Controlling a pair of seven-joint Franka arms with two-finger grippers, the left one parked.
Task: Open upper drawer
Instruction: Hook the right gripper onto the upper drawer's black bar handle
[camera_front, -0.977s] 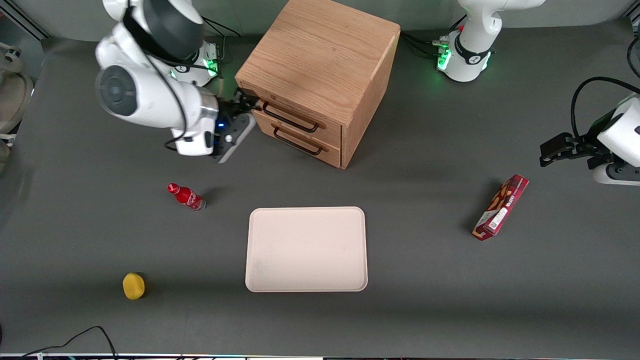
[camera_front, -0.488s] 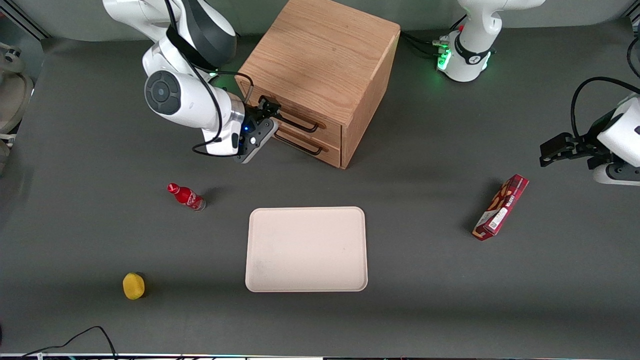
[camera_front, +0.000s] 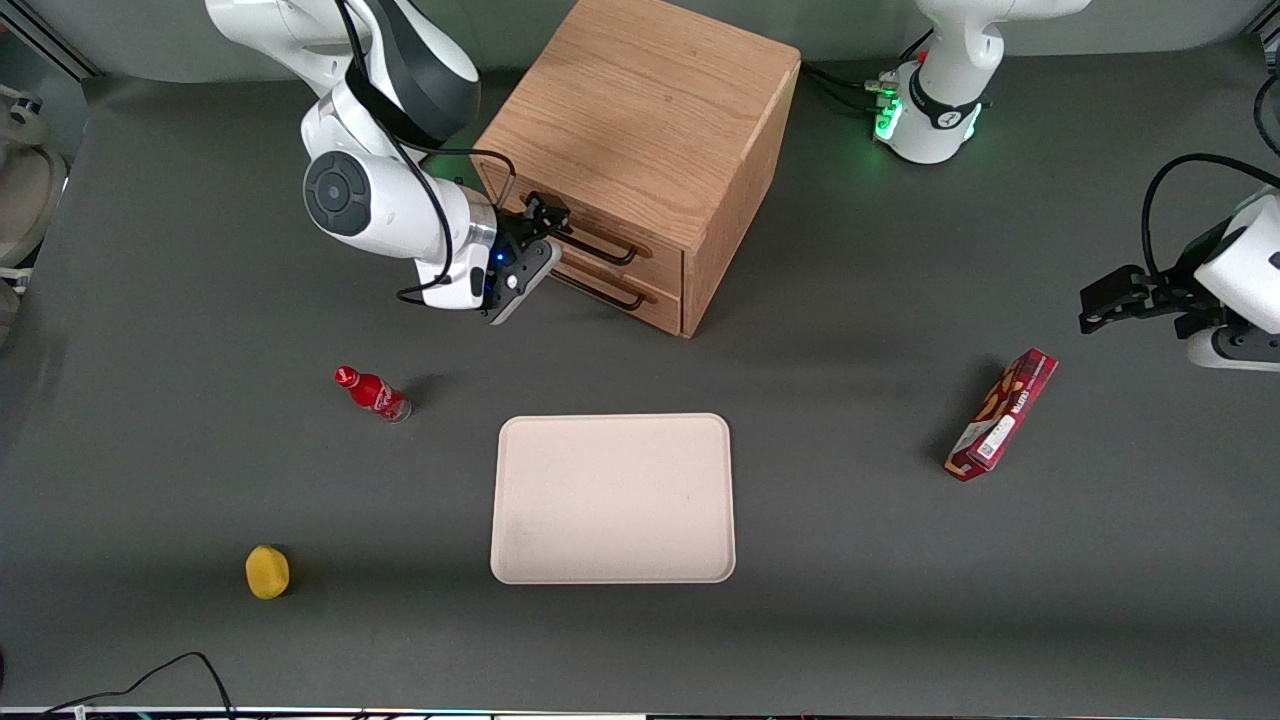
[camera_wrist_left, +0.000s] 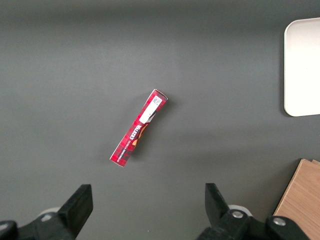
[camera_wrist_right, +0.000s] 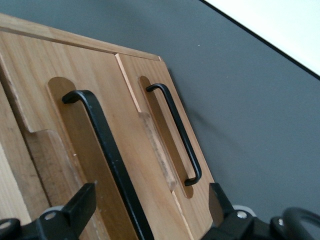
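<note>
The wooden cabinet (camera_front: 640, 110) stands at the back of the table. Its upper drawer (camera_front: 665, 262) is shut flush, with a thin black wire handle (camera_front: 590, 245) across its front. The lower drawer (camera_front: 660, 302) sits under it with a matching handle (camera_wrist_right: 175, 135). My gripper (camera_front: 548, 216) is in front of the upper drawer, at the end of the handle nearest the working arm. In the right wrist view the gripper (camera_wrist_right: 151, 197) is open, its fingers (camera_wrist_right: 86, 200) wide apart. The upper drawer's handle (camera_wrist_right: 107, 155) runs between them without being clamped.
A beige tray (camera_front: 612, 498) lies nearer the front camera than the cabinet. A red bottle (camera_front: 372, 393) and a yellow object (camera_front: 267, 571) lie toward the working arm's end. A red box (camera_front: 1002, 414) lies toward the parked arm's end and also shows in the left wrist view (camera_wrist_left: 139, 134).
My arm swung in toward the cabinet. The gripper went from beside the cabinet's corner to the end of the upper drawer's handle. The drawer has not moved.
</note>
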